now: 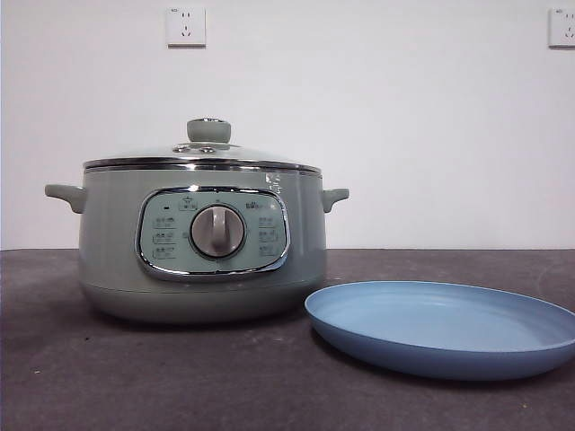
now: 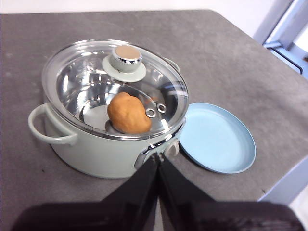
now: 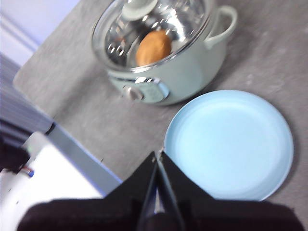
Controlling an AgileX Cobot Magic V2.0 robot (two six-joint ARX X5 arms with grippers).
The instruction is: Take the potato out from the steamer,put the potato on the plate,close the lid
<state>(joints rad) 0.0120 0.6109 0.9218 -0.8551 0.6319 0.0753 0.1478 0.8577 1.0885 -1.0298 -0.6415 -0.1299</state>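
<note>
Wide matte blue plate (image 1: 445, 328) lies empty; orange-brown potato (image 2: 128, 113) sits under the steamer's (image 1: 117, 260) glass lid (image 2: 82, 82); nothing begun, both jaws pressed together, empty.

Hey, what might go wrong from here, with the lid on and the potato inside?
The glass lid covers the steamer, so it must come off by its small knob; a poor grip could drop it. The plate sits beside the pot, so a swinging lid might knock it. The smooth potato could slip.
</note>
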